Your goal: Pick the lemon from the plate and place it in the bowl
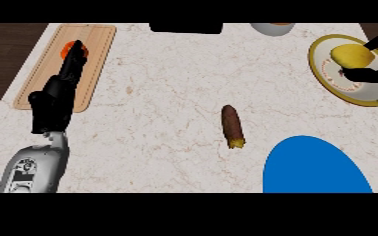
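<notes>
At the far right of the counter, the lemon [351, 55] sits on the gold-rimmed plate [330, 82], toward its upper part, not yet lifted as far as you can judge. Your right hand [359, 73] comes in from the right edge, with black parts showing just below the lemon and at its upper right, so it brackets the fruit. Most of the hand is cut off by the frame, and you cannot tell whether it has closed on the lemon.

The step in hand looks like the grasp. Before you lift, make sure the lemon is caught on both sides across its middle, since a round fruit is likely to roll off the plate if it is only nudged. Raise it straight up clear of the rim, then carry it toward you to the blue bowl [314, 167], which lies near the plate at the lower right. Release over its centre, not its edge.

A brown vegetable [232, 126] lies mid-counter, off your path. Your left hand [63, 87] lies along the cutting board [100, 50] at far left, fingers straight and together, near a red-orange item [76, 46]. Leave it resting.
</notes>
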`<move>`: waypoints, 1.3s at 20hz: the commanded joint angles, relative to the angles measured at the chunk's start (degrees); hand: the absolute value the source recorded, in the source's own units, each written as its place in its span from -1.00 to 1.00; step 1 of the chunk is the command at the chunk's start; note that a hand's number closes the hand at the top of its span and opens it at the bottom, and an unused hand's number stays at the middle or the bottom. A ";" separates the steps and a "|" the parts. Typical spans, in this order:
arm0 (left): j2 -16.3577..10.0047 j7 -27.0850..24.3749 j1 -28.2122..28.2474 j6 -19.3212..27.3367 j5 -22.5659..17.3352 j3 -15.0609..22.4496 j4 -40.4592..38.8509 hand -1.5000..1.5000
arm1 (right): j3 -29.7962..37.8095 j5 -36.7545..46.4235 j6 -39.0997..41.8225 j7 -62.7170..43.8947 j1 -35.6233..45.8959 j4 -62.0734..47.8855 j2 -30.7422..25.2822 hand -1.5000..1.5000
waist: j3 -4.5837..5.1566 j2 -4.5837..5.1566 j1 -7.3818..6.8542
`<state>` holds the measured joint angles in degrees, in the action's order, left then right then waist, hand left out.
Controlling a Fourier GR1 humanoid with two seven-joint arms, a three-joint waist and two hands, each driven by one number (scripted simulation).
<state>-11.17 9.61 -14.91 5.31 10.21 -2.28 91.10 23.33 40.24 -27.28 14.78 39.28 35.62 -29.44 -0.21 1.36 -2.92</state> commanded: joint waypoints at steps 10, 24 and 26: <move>1.77 -0.47 -0.81 0.09 0.52 1.67 -0.87 0.00 | 8.48 -7.29 10.38 9.44 6.66 -19.44 -6.57 -1.00 | -0.39 0.90 -1.87; 0.56 0.57 -0.05 -0.89 -0.50 0.30 0.86 0.00 | 18.75 -17.76 19.95 21.01 5.76 -24.62 -10.76 -1.00 | -0.30 0.54 -1.14; -0.15 -1.30 -0.66 -0.21 -0.40 -1.21 -0.23 0.00 | 19.80 -19.02 23.95 24.02 3.10 -25.04 -12.42 -1.00 | -0.25 0.33 -0.08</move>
<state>-10.77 9.30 -15.88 5.20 10.35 -2.33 91.27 40.81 23.69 -8.31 35.54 44.94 11.97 -39.59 -0.48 1.87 -3.84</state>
